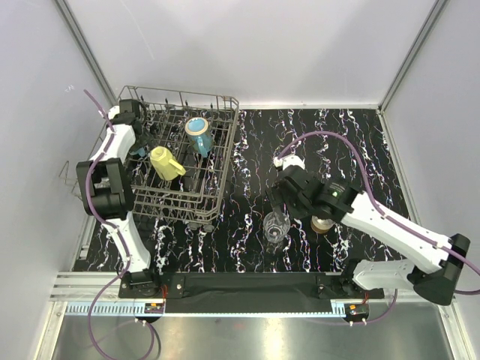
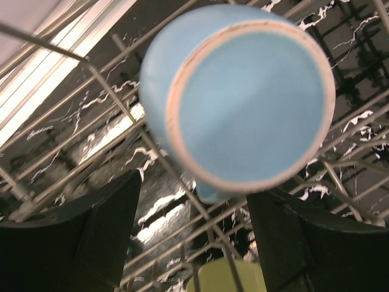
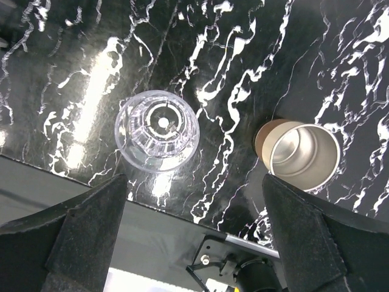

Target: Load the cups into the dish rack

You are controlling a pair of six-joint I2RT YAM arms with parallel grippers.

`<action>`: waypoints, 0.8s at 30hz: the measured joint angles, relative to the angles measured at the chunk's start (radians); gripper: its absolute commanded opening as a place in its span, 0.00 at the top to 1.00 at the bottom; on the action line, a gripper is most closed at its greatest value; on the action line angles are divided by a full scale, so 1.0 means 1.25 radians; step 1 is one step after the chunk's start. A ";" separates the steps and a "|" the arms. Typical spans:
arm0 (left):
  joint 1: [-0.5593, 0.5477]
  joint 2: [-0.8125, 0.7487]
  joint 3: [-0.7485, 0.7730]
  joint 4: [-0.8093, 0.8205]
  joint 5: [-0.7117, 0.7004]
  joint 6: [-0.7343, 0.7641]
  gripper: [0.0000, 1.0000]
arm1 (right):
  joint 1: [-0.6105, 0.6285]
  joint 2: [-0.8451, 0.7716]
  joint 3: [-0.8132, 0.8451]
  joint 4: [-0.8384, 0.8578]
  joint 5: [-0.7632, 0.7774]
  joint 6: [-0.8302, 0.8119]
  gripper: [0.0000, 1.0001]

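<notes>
Holding the left hand (image 2: 194, 213) spread open beside the blue mug (image 2: 249, 103), sitting base-up among the rack (image 1: 225, 161) tines near a yellow mug (image 1: 166, 163). Hovering the right hand (image 3: 194, 182), fingers wide apart and gripping nothing, above the tumbler (image 3: 157, 129) and metal cup (image 3: 304, 152), both standing close together on the worktop (image 1: 322, 135) outside the rack.

No writing to be read in any view
The light-blue mug (image 2: 249, 103), the clear glass tumbler (image 3: 157, 129), the shiny metal cup (image 3: 302, 152) and the wire dish rack (image 1: 225, 142) show no lettering, label, brand or number that can be made out; the white marks across the black table (image 1: 352, 142) are marble veining, not text
</notes>
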 measured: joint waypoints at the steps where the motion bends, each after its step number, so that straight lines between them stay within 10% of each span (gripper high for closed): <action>1: 0.000 -0.009 0.000 -0.010 0.000 -0.002 0.24 | -0.012 0.012 0.000 0.001 -0.013 -0.002 0.00; 13: -0.085 -0.338 -0.051 -0.100 -0.007 -0.083 0.28 | -0.172 0.073 -0.002 0.050 -0.193 -0.010 0.00; 24: -0.341 -0.514 -0.172 -0.147 0.100 -0.172 0.24 | -0.220 0.183 -0.018 0.073 -0.255 0.023 0.00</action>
